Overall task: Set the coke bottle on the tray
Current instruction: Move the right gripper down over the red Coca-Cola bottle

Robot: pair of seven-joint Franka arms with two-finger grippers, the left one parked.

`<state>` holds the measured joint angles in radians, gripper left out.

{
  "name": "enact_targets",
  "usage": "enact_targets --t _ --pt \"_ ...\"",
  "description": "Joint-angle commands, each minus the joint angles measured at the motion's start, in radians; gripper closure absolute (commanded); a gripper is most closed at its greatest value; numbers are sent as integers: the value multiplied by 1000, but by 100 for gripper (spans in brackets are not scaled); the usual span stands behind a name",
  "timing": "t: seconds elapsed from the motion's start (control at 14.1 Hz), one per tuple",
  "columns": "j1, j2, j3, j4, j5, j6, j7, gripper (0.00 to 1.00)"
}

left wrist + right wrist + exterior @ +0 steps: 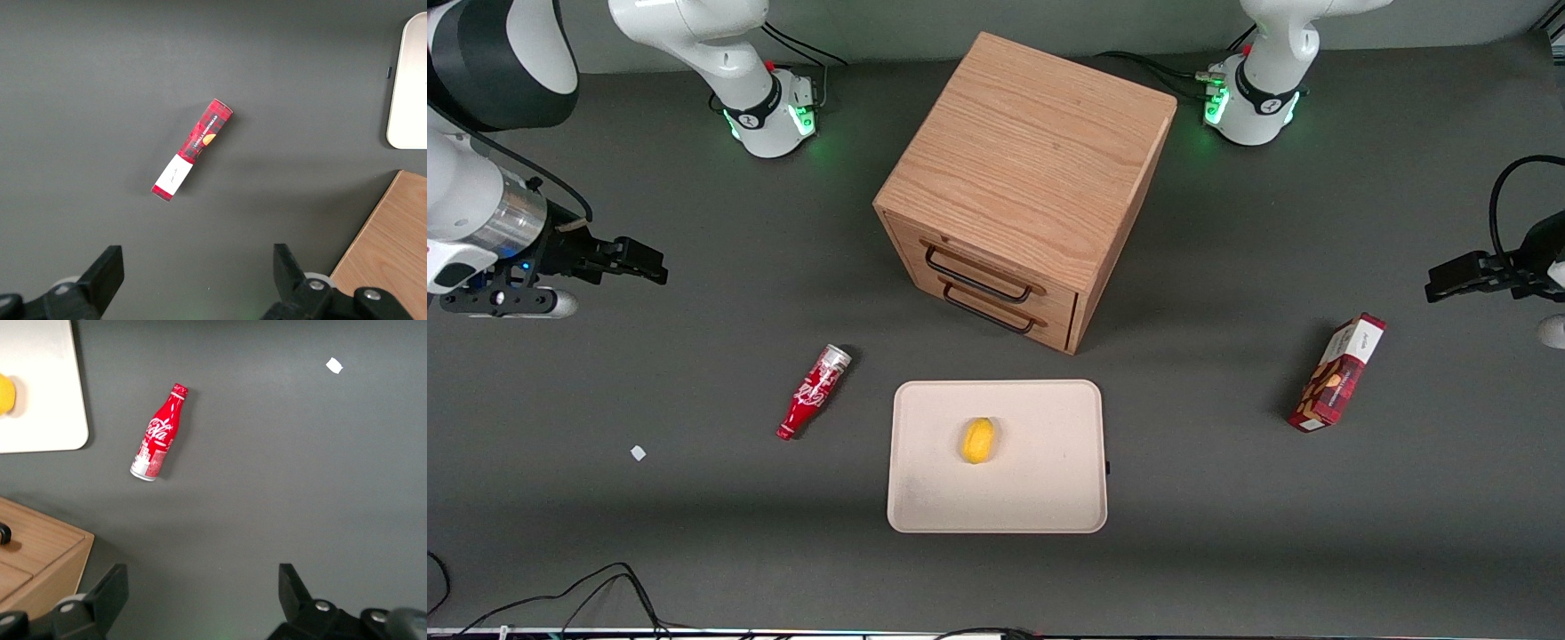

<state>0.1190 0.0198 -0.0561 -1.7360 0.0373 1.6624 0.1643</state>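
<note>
- Hanging high at the working arm's end of the table, the claw [654,267] is holding nothing, its two fingers [100,597] spread wide apart, which looks like readiness for a grasp not yet begun
- Well apart from the claw, the coke bottle [813,391] is lying flat on its side on the bare table, cap end nearer the front camera and silver base pointing toward the cabinet [1023,187]; lying down like this, it is probably going to need a pinch across its body
- Just beside the bottle, the tray [1040,498] is sitting flat in front of the cabinet drawers, not touching the bottle, so the carry is looking short
- A yellow lemon [978,440] is occupying the tray's middle, leaving bare room around it for the bottle
- Toward the parked arm's end, a red snack box [1338,373] is lying clear of the work
- Everything is resting on a dark grey matte tabletop [694,533], where a small white scrap [638,452] is lying and cables are trailing along the near edge
</note>
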Motion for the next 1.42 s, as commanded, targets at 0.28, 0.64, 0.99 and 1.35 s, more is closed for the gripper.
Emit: enact_targets --t 0.28,0.64,0.99,1.35 --pt "16 297 27 108 59 113 264 0" --pt "60 422 50 69 67 314 503 0" --pt "106 460 50 -46 65 525 579 0" --pt "130 532 50 -56 56 617 629 0"
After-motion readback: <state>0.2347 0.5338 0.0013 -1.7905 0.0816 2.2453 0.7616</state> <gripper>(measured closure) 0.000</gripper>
